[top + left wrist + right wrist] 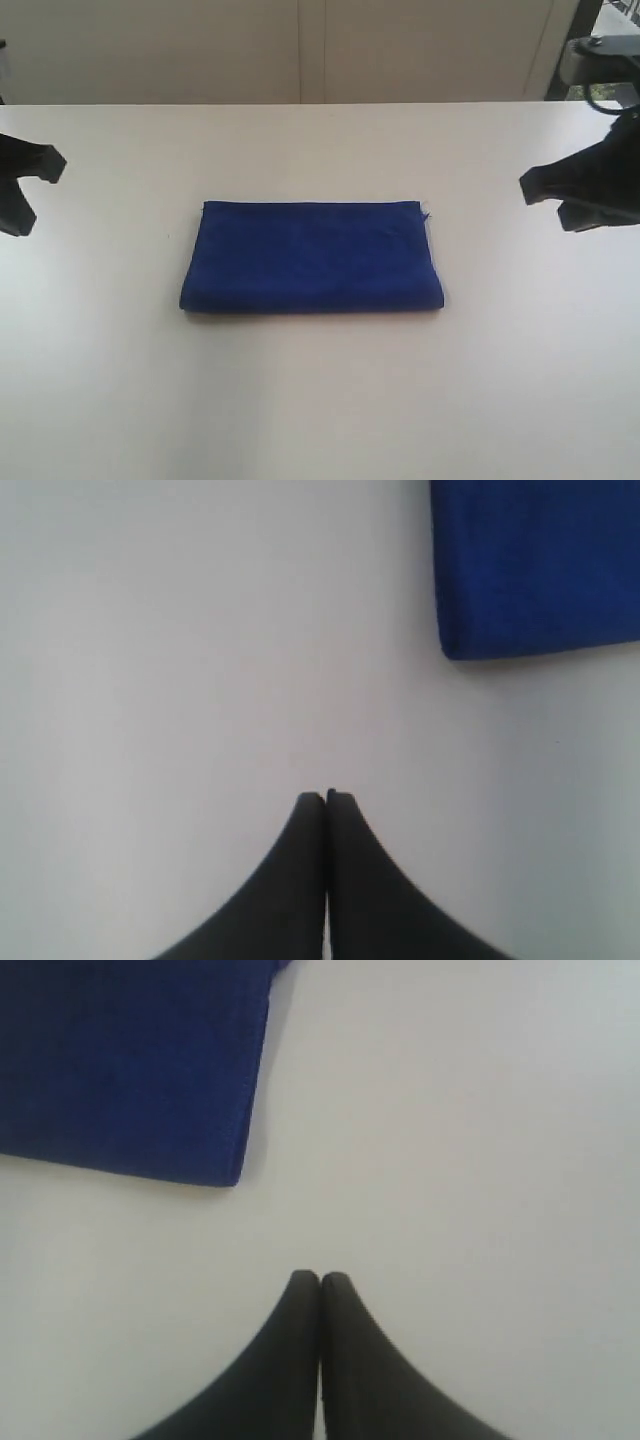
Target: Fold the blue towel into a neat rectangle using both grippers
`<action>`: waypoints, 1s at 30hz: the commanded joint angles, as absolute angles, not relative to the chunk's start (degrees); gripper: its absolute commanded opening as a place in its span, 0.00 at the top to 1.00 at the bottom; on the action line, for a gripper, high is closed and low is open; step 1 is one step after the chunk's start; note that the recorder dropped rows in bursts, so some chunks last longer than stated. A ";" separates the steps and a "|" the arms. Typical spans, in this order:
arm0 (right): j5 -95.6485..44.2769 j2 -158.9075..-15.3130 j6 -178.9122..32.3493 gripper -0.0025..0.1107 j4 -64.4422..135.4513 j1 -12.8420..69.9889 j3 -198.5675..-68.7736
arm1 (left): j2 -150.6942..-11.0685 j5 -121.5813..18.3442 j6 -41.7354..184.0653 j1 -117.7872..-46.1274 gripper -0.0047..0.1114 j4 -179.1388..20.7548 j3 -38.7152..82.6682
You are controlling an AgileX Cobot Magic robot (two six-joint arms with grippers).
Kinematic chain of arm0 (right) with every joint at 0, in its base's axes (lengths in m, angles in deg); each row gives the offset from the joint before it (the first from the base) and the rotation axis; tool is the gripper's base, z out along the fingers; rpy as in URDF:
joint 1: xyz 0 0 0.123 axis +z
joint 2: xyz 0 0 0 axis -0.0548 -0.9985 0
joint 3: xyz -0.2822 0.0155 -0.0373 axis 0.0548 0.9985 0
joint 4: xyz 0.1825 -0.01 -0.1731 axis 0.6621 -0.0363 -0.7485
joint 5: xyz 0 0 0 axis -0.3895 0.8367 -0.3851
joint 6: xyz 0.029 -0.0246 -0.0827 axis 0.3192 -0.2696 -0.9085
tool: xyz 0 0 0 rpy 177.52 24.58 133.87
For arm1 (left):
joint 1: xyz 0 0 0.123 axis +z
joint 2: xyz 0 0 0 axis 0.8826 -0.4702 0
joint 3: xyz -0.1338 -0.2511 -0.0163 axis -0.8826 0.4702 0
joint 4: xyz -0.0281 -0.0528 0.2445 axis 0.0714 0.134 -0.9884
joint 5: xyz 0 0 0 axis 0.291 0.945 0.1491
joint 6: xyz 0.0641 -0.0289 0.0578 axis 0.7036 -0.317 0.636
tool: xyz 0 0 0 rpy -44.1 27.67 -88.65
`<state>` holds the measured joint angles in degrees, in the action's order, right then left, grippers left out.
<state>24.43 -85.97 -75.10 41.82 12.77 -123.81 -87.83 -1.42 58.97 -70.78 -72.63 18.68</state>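
Pale tabletop: wide open margins round folded blue towel. Left claw, right claw closed, empty, well apart from towel edges.

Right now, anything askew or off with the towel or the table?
Nothing much. The blue towel lies folded as a tidy rectangle on the white table. One small thread end sticks out at its far right corner. The left gripper and right gripper are shut, empty, apart from it.

Blue towel: matt, napped cloth. Table: smooth, pale, faintly glossy.
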 commanded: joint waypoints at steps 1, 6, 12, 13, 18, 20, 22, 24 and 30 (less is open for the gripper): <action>23.76 -73.34 -74.86 0.98 41.15 12.25 -118.89 | -75.98 -5.26 59.26 -70.71 0.96 -71.04 27.02; 21.23 -57.23 -74.86 0.98 41.15 12.25 -114.10 | -63.58 -8.57 59.40 -70.71 0.96 -71.04 34.70; 20.04 -40.40 -75.53 0.98 40.76 12.25 -109.94 | -51.01 -15.37 59.90 -70.71 0.96 -71.15 43.05; 19.64 -38.21 -75.67 0.98 40.43 12.25 -109.15 | -49.37 -17.43 59.90 -70.71 0.96 -71.41 44.33; 10.65 -31.08 -75.77 0.98 36.69 12.25 -103.27 | -45.23 -24.66 60.00 -70.71 0.96 -72.77 47.72; 9.34 -29.79 -75.77 0.98 36.59 12.25 -101.70 | -45.01 -25.05 60.00 -70.71 0.96 -72.89 47.82; 11.39 -28.90 -74.92 0.98 36.59 12.25 -101.54 | -45.02 -24.67 60.00 -70.71 0.96 -72.89 47.82; 11.94 -28.12 -74.92 0.98 36.59 12.25 -101.54 | -45.02 -24.67 60.11 -70.71 0.96 -72.89 47.82; 11.93 -27.47 -74.92 0.98 36.71 12.25 -101.54 | -45.02 -24.67 60.11 -70.71 0.96 -72.89 47.82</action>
<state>12.26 -27.81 -75.11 36.87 12.77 -101.76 -45.46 -24.75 59.98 -70.78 -73.04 47.47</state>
